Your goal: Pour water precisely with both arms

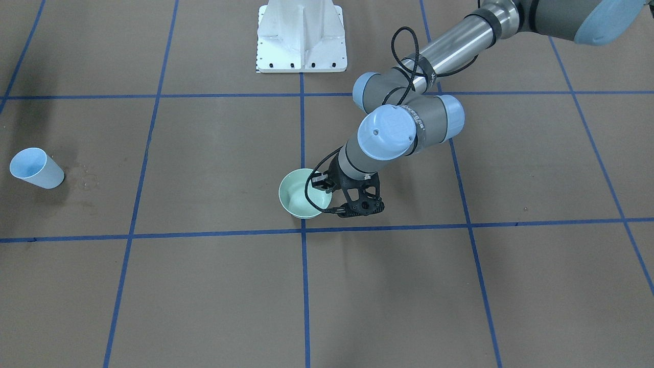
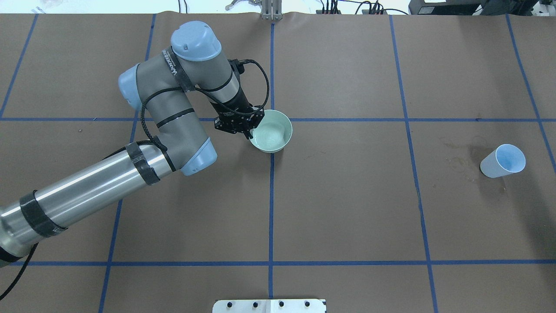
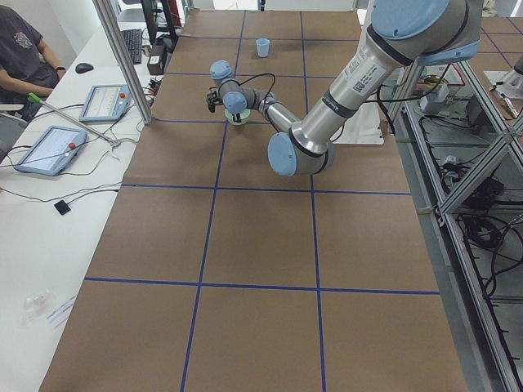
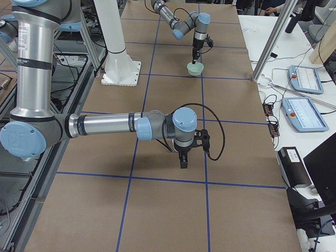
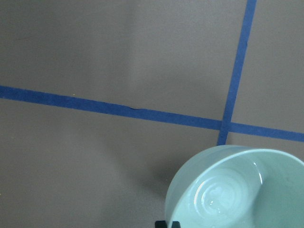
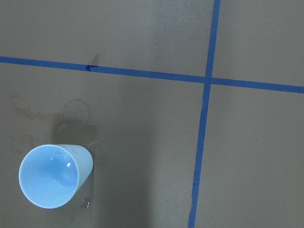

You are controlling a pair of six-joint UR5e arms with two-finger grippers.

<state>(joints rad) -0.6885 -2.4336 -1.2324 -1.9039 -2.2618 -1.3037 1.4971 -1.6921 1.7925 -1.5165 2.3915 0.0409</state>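
Observation:
A pale green bowl point(image 2: 273, 130) stands near the table's middle, at a crossing of blue tape lines. The water point(image 5: 219, 198) in it shows as faint rings and glints. My left gripper point(image 2: 250, 130) reaches down beside the bowl and is shut on its rim; in the left wrist view its fingertips point(image 5: 163, 223) sit close together at the rim. A light blue cup point(image 2: 503, 161) stands upright far off to the robot's right, with the right wrist camera above it point(image 6: 54, 176). My right gripper point(image 4: 182, 163) shows only in the exterior right view, so I cannot tell its state.
Wet ring stains point(image 2: 460, 158) mark the brown paper beside the cup. The white pedestal point(image 1: 301, 38) stands at the robot's edge of the table. A seated person point(image 3: 23, 49), tablets point(image 3: 49, 149) and cables occupy the side bench.

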